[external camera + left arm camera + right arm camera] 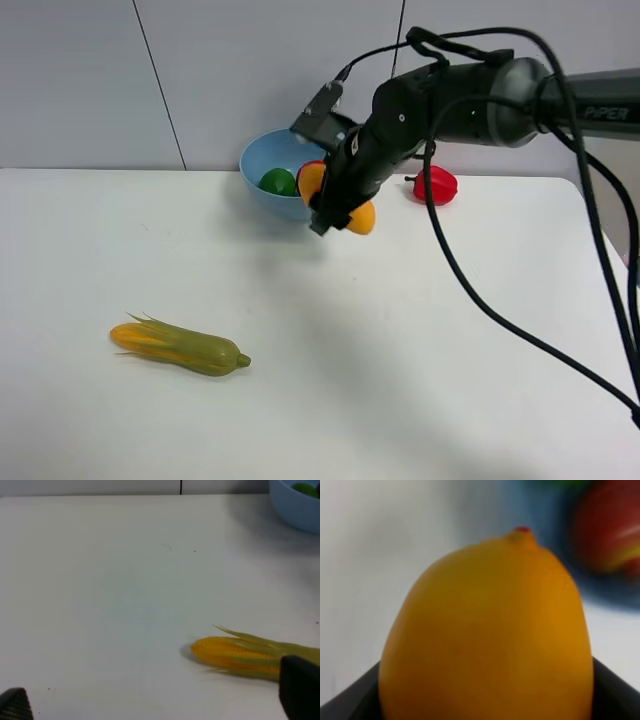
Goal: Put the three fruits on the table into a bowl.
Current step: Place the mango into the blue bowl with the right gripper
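Item 1, right gripper [338,200]: closed around the orange-yellow mango [358,216], held above the white table [400,360] just at the near rim of the light blue bowl [262,170]. The right wrist view was filled by the mango [487,635], dark jaw edges showing at either side of it, with blurred blue and red shapes beyond.

Item 2, bowl: stood at about 12 o'clock on the table, near the back wall. The green lime-like fruit [277,182] lay inside it. A sliver of the red pomegranate [311,166] showed inside, mostly hidden by the arm.

Item 3, red bell pepper [437,185]: on the table at about 1 o'clock, apart from the bowl, partly behind a cable.

Item 4, corn cob [180,346]: lying on its side at about 8 o'clock, well apart from the bowl.

Item 5, left gripper [155,707]: only two dark fingertips [299,692] were seen at the frame corners, set wide apart and holding nothing. The corn cob [235,652] lay just beside one fingertip; the bowl's wall [295,507] showed at a far corner.
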